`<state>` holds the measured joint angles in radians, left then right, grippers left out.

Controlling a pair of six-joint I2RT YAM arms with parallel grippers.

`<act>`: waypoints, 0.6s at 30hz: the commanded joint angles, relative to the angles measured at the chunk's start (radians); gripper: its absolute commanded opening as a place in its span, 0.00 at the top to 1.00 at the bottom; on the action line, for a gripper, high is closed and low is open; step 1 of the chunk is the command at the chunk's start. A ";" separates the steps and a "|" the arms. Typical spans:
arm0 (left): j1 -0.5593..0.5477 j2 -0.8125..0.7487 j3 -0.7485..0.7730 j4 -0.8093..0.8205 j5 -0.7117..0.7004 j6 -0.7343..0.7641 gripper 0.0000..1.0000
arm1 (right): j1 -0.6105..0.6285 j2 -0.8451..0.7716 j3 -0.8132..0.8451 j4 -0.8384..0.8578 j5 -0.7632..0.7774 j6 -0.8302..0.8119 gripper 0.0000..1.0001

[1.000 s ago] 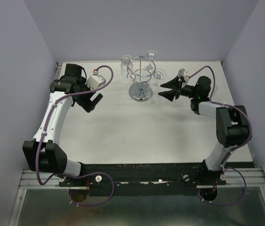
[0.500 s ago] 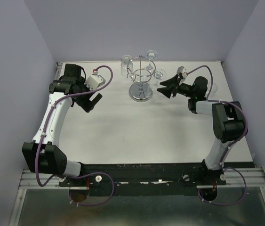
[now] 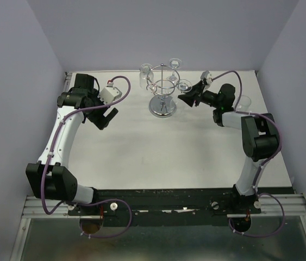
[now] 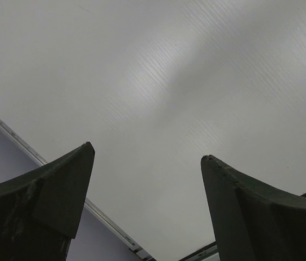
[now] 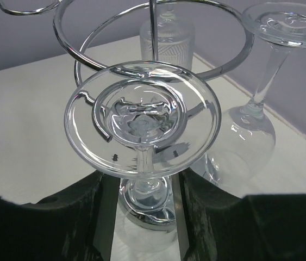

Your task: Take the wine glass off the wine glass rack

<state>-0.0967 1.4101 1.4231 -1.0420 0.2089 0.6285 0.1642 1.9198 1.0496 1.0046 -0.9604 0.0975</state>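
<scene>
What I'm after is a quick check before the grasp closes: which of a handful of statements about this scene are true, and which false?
1. The right gripper has a finger on either side of a hanging wine glass. True.
2. The left gripper holds a glass. False: it is open and empty above the table.
3. The wine glass rack has toppled over. False: it stands upright on its round base.
4. A second glass hangs upside down beside the first. True.
5. The wine glass is already off the rack. False: its foot sits on a wire hook.
</scene>
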 commanded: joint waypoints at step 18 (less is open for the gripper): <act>0.002 -0.003 -0.007 0.010 0.007 -0.001 0.06 | 0.047 -0.022 0.017 -0.130 0.149 -0.133 0.63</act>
<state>-0.0967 1.4120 1.4174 -1.0367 0.2092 0.6285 0.2058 1.9205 1.0657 0.8829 -0.8684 -0.0006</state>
